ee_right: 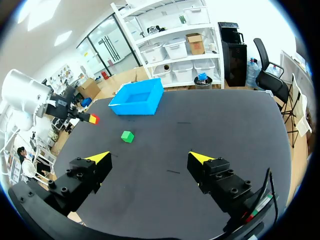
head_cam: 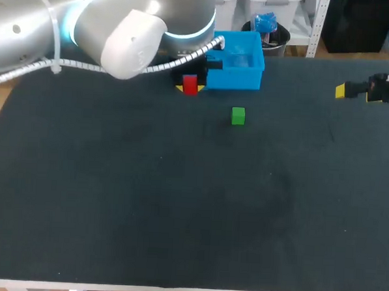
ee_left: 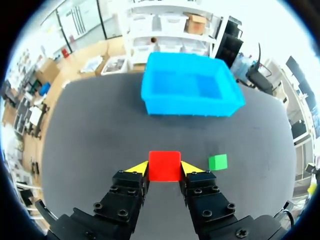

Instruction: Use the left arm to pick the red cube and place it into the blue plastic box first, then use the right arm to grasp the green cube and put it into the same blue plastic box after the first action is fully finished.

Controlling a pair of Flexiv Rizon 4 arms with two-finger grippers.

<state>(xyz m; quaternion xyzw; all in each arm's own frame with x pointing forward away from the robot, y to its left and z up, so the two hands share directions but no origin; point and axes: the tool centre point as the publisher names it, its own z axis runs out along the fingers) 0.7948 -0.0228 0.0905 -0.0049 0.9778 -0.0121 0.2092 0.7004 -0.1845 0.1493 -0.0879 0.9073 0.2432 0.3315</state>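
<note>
Step one is in hand: the left claw (ee_left: 164, 168) pinches the red cube (ee_left: 164, 164) just short of the blue plastic box (ee_left: 190, 106), and next must carry it over the rim and let go; the right claw (ee_right: 150, 158) hangs spread.

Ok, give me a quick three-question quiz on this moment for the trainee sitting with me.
1. Multiple choice: the left gripper is shut on A) a yellow block, B) the red cube, C) nothing.
2. True or false: the green cube lies on the table, outside the blue plastic box.
3. Fill in: the right gripper has its fingers ____.
Key: 1 B; 2 true; 3 open.
</note>
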